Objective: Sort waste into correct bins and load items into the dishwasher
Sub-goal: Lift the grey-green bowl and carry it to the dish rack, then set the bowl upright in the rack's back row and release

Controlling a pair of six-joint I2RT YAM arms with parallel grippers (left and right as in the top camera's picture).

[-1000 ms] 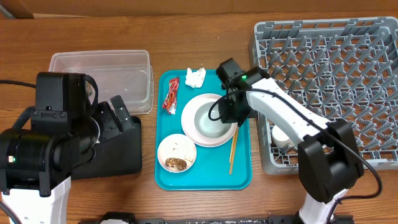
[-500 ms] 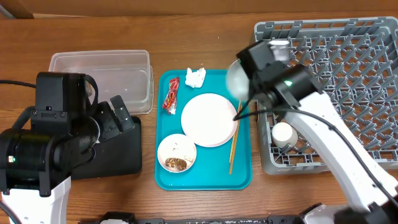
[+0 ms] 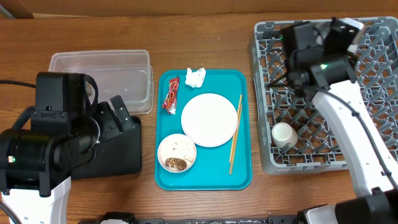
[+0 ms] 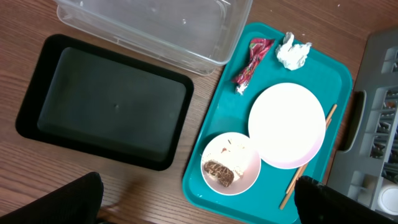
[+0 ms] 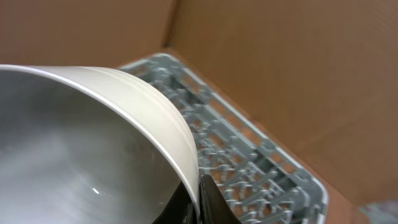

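My right gripper point(image 5: 196, 200) is shut on the rim of a white bowl point(image 5: 74, 143) and holds it above the far part of the grey dish rack point(image 3: 348, 93), which also shows in the right wrist view point(image 5: 249, 155). In the overhead view this gripper point(image 3: 336, 32) is over the rack's back rows. A white cup point(image 3: 283, 135) lies in the rack's front left corner. On the teal tray point(image 3: 205, 177) lie the pale plate point(image 3: 210, 119), a bowl with food scraps point(image 3: 176, 153), chopsticks point(image 3: 235, 134), the red wrapper point(image 3: 171, 95) and the tissue point(image 3: 195, 76). My left gripper point(image 4: 199, 205) is open and empty.
The clear tub point(image 3: 102, 78) stands left of the teal tray, and the black tray point(image 4: 106, 99) lies just in front of it. My left arm point(image 3: 56, 143) hangs over the black tray. A cardboard wall point(image 5: 280, 56) rises behind the rack.
My right gripper has lifted the white bowl off the plate and carried it up and to the right, over the far part of the dish rack. The left arm has not moved.
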